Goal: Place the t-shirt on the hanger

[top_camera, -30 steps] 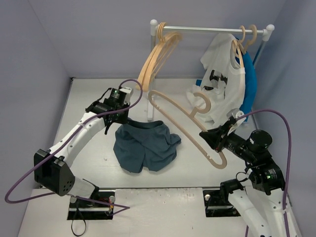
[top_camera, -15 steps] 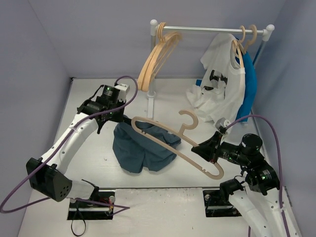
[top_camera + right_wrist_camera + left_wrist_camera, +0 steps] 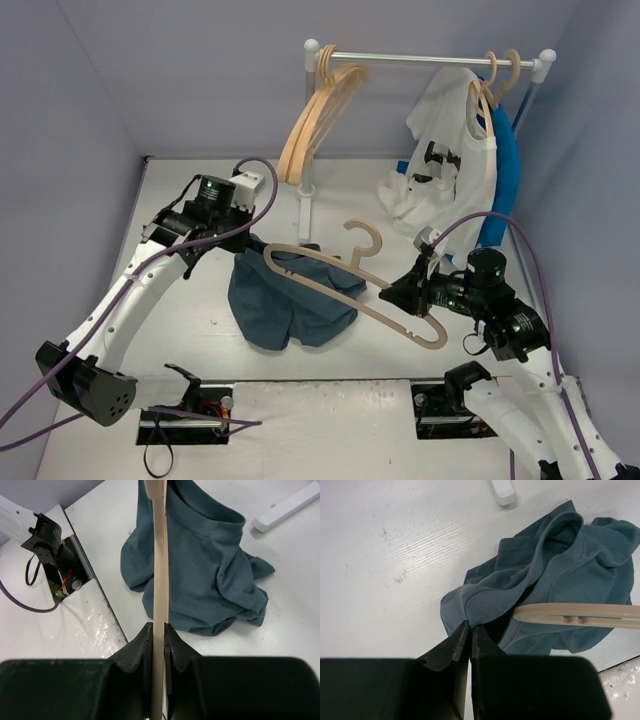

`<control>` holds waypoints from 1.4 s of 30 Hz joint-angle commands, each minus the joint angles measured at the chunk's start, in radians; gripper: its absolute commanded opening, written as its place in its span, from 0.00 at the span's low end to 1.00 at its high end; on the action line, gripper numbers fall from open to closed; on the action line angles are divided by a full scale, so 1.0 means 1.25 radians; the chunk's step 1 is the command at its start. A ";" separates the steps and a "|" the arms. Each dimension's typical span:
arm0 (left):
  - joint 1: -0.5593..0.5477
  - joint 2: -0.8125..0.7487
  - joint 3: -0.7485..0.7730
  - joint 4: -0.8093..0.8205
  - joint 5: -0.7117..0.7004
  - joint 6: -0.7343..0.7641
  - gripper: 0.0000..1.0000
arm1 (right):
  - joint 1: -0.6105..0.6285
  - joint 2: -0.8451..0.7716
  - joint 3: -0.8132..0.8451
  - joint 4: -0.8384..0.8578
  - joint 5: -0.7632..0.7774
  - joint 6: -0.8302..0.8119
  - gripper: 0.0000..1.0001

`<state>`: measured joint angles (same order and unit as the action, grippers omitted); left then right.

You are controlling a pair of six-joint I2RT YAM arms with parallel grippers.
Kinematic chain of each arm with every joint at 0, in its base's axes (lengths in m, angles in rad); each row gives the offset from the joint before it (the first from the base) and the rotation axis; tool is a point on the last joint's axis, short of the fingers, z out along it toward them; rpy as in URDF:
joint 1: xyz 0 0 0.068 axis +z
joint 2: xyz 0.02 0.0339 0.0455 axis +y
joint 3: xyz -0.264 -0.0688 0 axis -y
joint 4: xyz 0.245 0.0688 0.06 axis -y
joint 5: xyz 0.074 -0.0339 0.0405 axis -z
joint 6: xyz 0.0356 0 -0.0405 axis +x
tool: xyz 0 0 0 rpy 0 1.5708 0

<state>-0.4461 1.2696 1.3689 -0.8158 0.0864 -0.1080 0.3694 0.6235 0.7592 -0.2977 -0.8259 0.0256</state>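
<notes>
T-shirt, slate-blue and soft, lies bunched on the worktop in the overhead view. One corner rises to your left gripper, whose arm stretches long from its base with the wrist tipped down. Your right gripper, arm folded at the elbow, holds the pale wooden hanger above the cloth.

From the left wrist you see what overhead hides: the left gripper has its jaws pressed together on the ribbed collar edge of the t-shirt. One hanger end hovers just ahead to the right.

From the right wrist, the right gripper is clamped on the thin arm of the hanger. That arm runs straight ahead over the t-shirt.
</notes>
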 commanded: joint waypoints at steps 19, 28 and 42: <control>-0.010 0.024 0.050 -0.013 0.016 0.076 0.00 | 0.152 0.186 0.158 0.074 0.108 -0.167 0.00; -0.012 0.006 0.024 -0.014 -0.007 0.084 0.00 | 0.162 0.210 0.198 0.075 0.139 -0.210 0.00; -0.014 -0.024 0.102 -0.012 -0.022 0.110 0.00 | 0.179 0.277 0.282 0.090 -0.017 -0.198 0.00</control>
<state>-0.4572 1.2845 1.4166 -0.8641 0.0708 0.0180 0.5737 0.9577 1.0360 -0.2971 -0.7266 -0.2178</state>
